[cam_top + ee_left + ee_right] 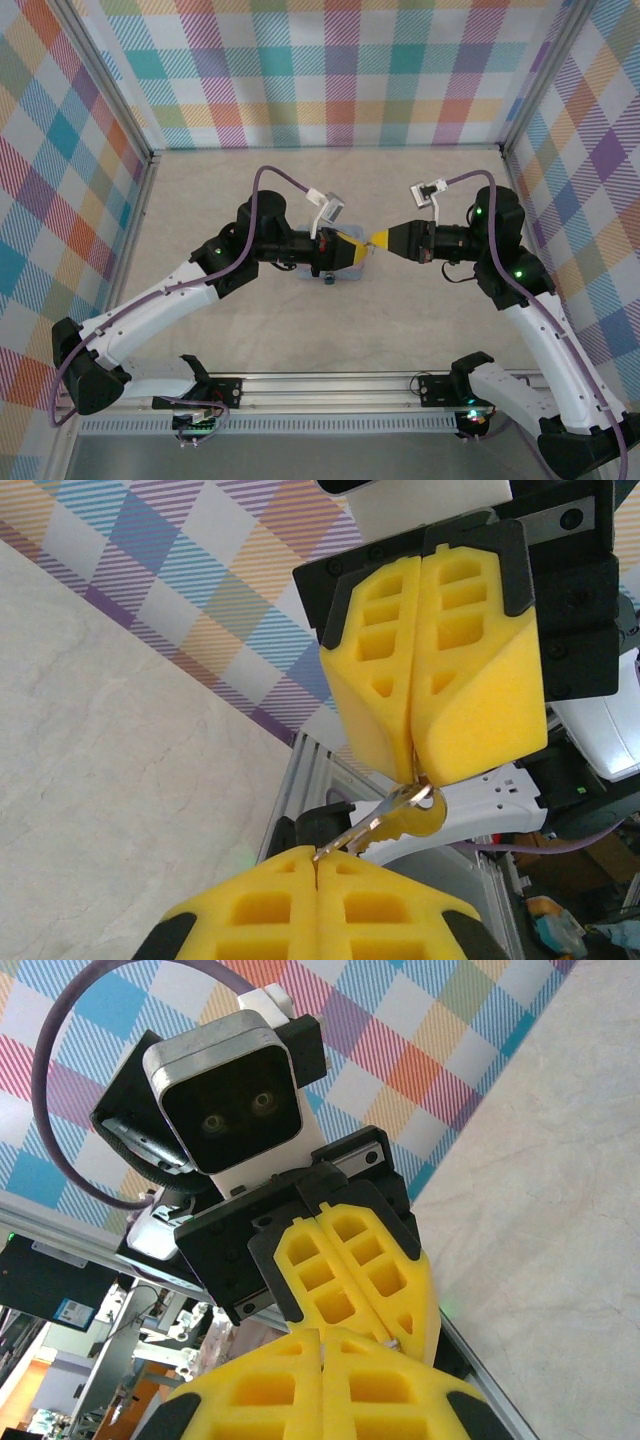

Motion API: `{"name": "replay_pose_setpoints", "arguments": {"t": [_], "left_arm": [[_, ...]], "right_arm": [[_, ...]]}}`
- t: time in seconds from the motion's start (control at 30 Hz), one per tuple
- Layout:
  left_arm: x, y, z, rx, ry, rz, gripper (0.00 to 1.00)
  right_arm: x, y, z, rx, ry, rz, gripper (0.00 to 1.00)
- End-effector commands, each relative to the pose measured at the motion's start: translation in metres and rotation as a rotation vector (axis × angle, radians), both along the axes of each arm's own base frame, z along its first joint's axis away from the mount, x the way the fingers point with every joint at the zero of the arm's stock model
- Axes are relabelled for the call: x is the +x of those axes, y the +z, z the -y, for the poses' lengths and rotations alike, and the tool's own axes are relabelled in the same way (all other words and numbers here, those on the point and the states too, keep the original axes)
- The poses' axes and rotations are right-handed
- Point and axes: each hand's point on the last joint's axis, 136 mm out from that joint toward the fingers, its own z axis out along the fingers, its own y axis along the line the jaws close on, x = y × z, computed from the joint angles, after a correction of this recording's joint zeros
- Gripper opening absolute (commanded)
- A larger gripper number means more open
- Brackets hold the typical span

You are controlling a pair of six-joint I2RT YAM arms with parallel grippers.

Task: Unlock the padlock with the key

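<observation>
"Key (405, 818) first: where is it, and why is it up off the tabletop (400, 330)?"

"It hangs between the two arms. Its brass head is nipped at the tip of the right pincer (415, 770), and its blade end is tucked into the seam of the left pincer (318, 865). Both pairs of yellow foam pads (470, 690) are pressed fully together, each on its own end of the key. I read it as a hand-over, so that one arm gets a better hold for the lock."

"And the padlock (326, 275)?"

"Down on the tabletop beneath the left arm (200, 290). It's a small dark and bluish thing, mostly hidden, so I only take it for the padlock. The key sits apart from it, above, so I judge nothing is inserted yet."

"Any writing?"

"None I can read. Key and pads show no legible mark. A blue-and-white sticker (72, 1312) at the edge of the right wrist view is too small to make out."
</observation>
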Motion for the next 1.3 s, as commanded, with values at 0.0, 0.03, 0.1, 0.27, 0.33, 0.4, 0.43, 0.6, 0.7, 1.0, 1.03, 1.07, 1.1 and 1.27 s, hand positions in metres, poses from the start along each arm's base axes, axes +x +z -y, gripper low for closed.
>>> {"name": "replay_pose_setpoints", "arguments": {"t": [0.0, 0.03, 0.1, 0.27, 0.33, 0.4, 0.43, 0.6, 0.7, 1.0, 1.03, 1.07, 1.1, 1.27], "left_arm": [[-0.003, 0.016, -0.008, -0.024, 0.008, 0.054, 0.0], [-0.004, 0.016, -0.009, -0.019, 0.007, 0.054, 0.0], [-0.004, 0.012, -0.012, 0.005, 0.016, 0.051, 0.0], [-0.003, -0.004, -0.021, 0.119, 0.046, 0.019, 0.0], [-0.003, -0.01, -0.023, 0.156, 0.049, 0.007, 0.0], [-0.002, -0.017, -0.024, 0.179, 0.058, -0.004, 0.0], [-0.001, -0.021, -0.024, 0.187, 0.066, -0.007, 0.0], [0.012, -0.042, -0.029, 0.232, 0.147, -0.042, 0.14], [0.019, -0.06, -0.04, 0.27, 0.232, -0.075, 0.4], [0.019, -0.15, -0.129, 0.393, 0.668, -0.317, 0.6], [0.016, -0.16, -0.141, 0.395, 0.714, -0.35, 0.61], [0.011, -0.17, -0.152, 0.394, 0.756, -0.384, 0.63], [0.007, -0.18, -0.163, 0.393, 0.795, -0.419, 0.66], [-0.01, -0.208, -0.199, 0.385, 0.918, -0.525, 0.67]], "right_arm": [[-0.003, 0.002, 0.001, 0.002, -0.001, 0.03, 0.0], [-0.003, 0.0, 0.001, -0.004, -0.003, 0.027, 0.0], [0.001, -0.008, 0.004, -0.034, -0.034, 0.022, 0.13], [0.018, -0.034, 0.013, -0.098, -0.117, -0.018, 0.37], [0.021, -0.04, 0.012, -0.091, -0.107, -0.038, 0.21], [0.025, -0.046, 0.011, -0.077, -0.108, -0.053, 0.01], [0.026, -0.048, 0.011, -0.077, -0.109, -0.058, 0.0], [0.034, -0.068, 0.015, -0.149, -0.155, -0.095, 0.12], [0.038, -0.097, 0.025, -0.266, -0.215, -0.147, 0.22], [0.022, -0.208, 0.012, -0.518, -0.205, -0.298, 0.31], [0.02, -0.219, 0.006, -0.536, -0.191, -0.301, 0.31], [0.015, -0.233, 0.0, -0.568, -0.176, -0.314, 0.31], [0.013, -0.245, -0.006, -0.597, -0.165, -0.321, 0.31], [0.0, -0.276, -0.042, -0.719, -0.098, -0.319, 0.35]]}}
